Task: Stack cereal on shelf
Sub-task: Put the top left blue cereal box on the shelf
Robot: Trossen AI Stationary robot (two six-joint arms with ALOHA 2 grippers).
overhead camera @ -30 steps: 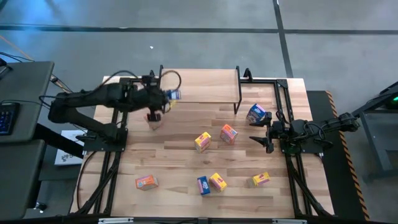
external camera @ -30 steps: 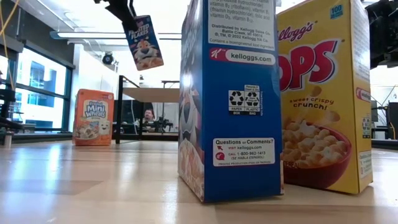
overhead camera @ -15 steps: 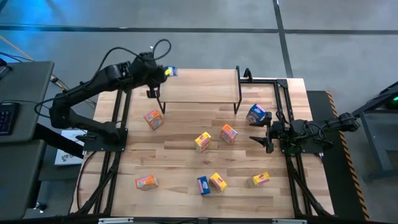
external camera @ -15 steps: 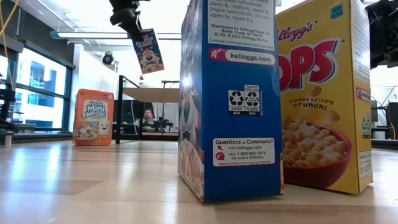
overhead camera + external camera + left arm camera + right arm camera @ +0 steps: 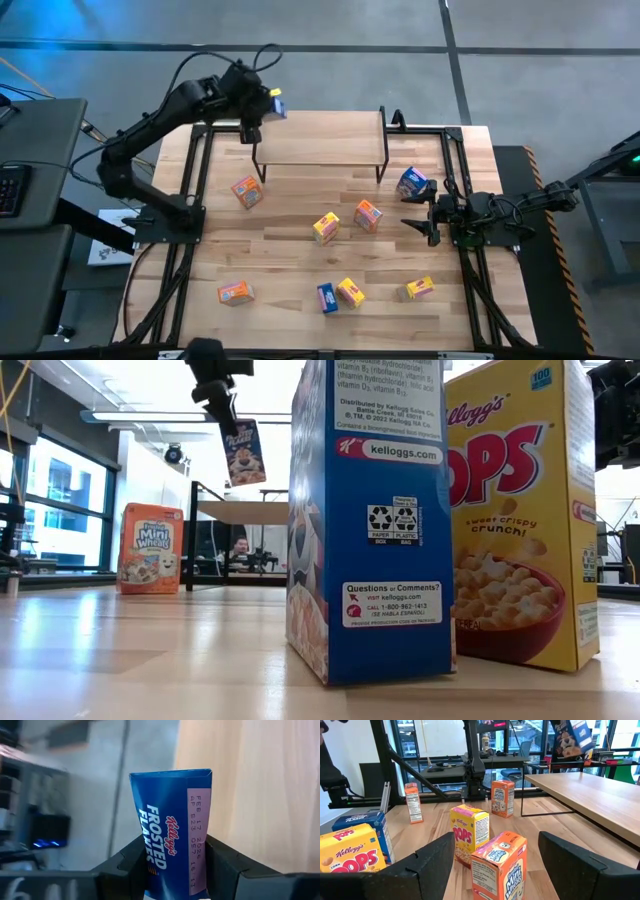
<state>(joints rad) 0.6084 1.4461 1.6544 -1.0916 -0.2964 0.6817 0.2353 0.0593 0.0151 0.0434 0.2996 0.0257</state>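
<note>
Left gripper point(image 5: 262, 106): swung away from the orange box point(image 5: 246, 191) below it, out to the shelf's point(image 5: 320, 150) far left corner.
Blue box point(image 5: 275, 105): rode along clamped in its fingers, staying clear of the table point(image 5: 300, 270).
Left arm point(image 5: 160, 130): stretched out farther.

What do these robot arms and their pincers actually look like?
Both arms are dark, slim, jointed links with loose black cables looping along them. The left gripper and the right gripper each end in two chunky, angular matte-black fingers. White markings show on the left gripper.
</note>
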